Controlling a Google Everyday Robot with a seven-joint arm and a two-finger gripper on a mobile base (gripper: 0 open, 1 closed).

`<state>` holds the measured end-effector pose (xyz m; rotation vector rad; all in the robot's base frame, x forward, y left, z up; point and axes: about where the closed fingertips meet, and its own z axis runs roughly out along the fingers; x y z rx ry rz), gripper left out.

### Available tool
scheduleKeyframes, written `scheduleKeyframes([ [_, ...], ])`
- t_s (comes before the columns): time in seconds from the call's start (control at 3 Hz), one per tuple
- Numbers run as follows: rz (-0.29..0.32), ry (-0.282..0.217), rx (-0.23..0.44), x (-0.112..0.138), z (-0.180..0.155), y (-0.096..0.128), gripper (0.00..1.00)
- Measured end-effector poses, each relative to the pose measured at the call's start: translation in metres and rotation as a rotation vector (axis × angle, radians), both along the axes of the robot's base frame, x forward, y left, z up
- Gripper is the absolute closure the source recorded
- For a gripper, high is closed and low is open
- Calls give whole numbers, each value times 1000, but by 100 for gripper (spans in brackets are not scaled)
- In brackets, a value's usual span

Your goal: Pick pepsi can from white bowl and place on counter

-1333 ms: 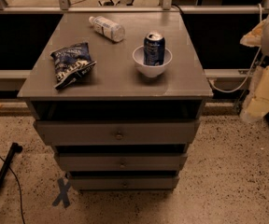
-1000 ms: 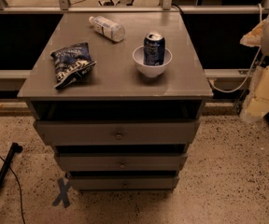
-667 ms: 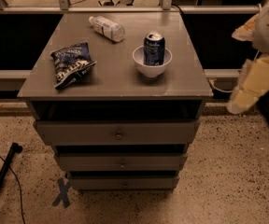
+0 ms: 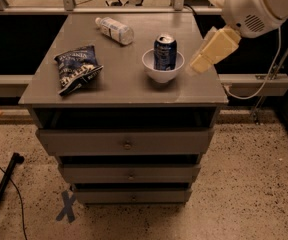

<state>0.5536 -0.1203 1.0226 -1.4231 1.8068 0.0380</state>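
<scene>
Swung in from the right, the gripper [image 4: 199, 63] hangs just right of the white bowl [image 4: 161, 75]; it is fully open. The pepsi can [image 4: 165, 52] stands upright inside; a sideways knock could topple both.

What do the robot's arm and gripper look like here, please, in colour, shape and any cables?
The arm is a rounded, glossy white housing with a small slotted vent grille on its side. The gripper, just right of the white bowl, is a blocky, pale cream piece with angular faces. A thin white cable loops down beside the arm. No markings show.
</scene>
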Motion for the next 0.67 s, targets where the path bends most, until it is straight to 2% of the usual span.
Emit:
scheduleKeyframes([
  [0.33,0,0,0,0,0,0,0],
  [0.67,20,-11,65,13,-4,10,0],
])
